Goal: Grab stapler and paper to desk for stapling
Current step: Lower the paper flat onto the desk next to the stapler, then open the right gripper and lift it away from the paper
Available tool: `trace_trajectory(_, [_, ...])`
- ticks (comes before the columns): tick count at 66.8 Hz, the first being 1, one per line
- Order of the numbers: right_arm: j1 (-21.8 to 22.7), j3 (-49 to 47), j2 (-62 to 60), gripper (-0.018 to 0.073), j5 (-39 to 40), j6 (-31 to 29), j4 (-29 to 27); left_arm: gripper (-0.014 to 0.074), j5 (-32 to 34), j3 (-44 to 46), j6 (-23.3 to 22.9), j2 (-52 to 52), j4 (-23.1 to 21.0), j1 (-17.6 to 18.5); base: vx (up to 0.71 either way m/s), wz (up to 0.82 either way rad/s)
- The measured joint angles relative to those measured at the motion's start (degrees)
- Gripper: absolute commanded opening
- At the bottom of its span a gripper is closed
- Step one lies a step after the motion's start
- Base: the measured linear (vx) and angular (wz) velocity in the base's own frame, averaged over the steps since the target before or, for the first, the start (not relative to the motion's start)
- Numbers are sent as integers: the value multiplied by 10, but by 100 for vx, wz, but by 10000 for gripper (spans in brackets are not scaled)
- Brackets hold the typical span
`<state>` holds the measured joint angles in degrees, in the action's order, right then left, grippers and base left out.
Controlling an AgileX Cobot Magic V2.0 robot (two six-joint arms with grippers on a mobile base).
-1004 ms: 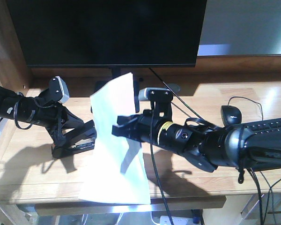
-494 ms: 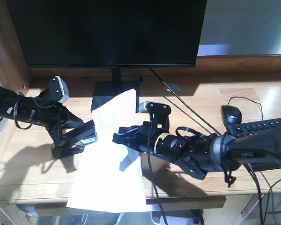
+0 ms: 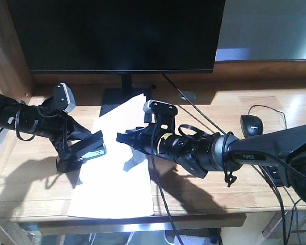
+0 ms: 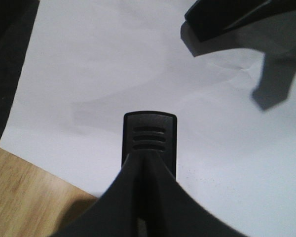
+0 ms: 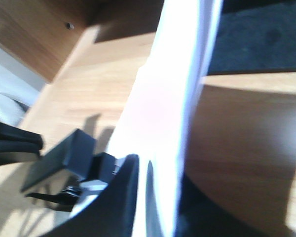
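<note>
Paper (image 3: 112, 189) is mostly down on the tabletop (image 3: 204, 189). Its far corner is raised toward the monitor (image 3: 117, 30) base and its near edge reaches the tabletop's front edge. The right gripper (image 3: 123, 139) has its jaws clamped on the sheet's right side, as the right wrist view shows edge-on. The left gripper (image 3: 74, 148) has its jaws clamped on the stapler (image 3: 92, 152), which hangs just over the sheet's left edge.

To do this step well, we should:
- drop the right wrist until the sheet lies flat
- hold the pinch so the sheet can't slide off the front
- line the stapler mouth up with the left edge before pressing
- avoid dragging the paper sideways, since it creases easily

The left arm comes in low from the left with its wrist pitched down. The right arm reaches across nearly level, close by the mouse (image 3: 251, 124), with its jaws pointing at the stapler.
</note>
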<state>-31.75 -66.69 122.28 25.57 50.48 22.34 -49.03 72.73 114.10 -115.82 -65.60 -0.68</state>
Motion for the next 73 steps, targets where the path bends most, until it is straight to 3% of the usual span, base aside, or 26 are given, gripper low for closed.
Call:
trace_trajectory(12, [0,-1,0,438,-25,-13,0,-7,0,0,0,0,0,0,0,0])
trace_trajectory(22, [0,-1,0,552,-38,-36,0,-7,0,0,0,0,0,0,0,0])
trace_trajectory(44, [9,-1,-41,564,-134,-151,-31,-7,0,0,0,0,0,0,0,0])
trace_trajectory(73, [58,1,-229,564,-308,-216,-7,-7,0,0,0,0,0,0,0,0])
